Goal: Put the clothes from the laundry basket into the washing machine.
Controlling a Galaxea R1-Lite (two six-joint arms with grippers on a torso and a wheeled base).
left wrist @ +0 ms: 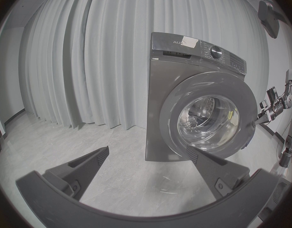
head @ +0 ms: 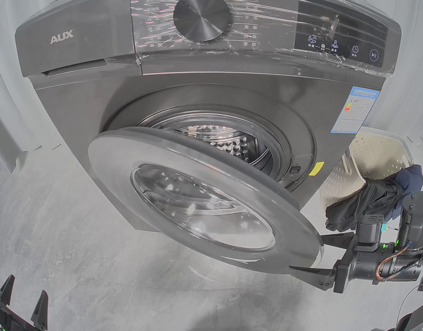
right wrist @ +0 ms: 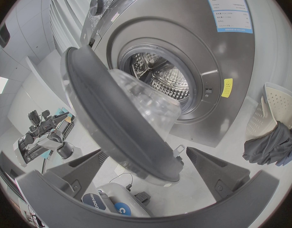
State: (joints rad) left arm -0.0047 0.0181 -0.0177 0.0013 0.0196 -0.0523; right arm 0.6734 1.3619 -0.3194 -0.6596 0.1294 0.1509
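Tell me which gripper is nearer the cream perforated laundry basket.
Right. The right gripper is at the rim of the round grey door, close by the laundry basket; the left gripper is far beyond it.

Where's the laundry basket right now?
In the head view, the laundry basket stands on the floor on the robot's right, close beside the washing machine, with dark clothes draped over its rim.

Washing machine [head: 83, 97] body: grey metal look, satin, smooth. Control panel [head: 340, 37] under clear plastic film [head: 266, 19], wrinkled, glossy. Knob [head: 201, 15] brushed metal. Door rim [head: 110, 162] matt grey; door window [head: 197, 208] clear, glossy. Drum [head: 230, 143] shiny perforated steel. Laundry basket [head: 381, 157] cream matt plastic, perforated. Black garment [head: 363, 203] soft cloth, faint sheen; navy garment [head: 411, 175] matt cloth. Floor [head: 60, 253] smooth grey stone-look, low gloss. Curtain [left wrist: 73, 64] pale pleated cloth.
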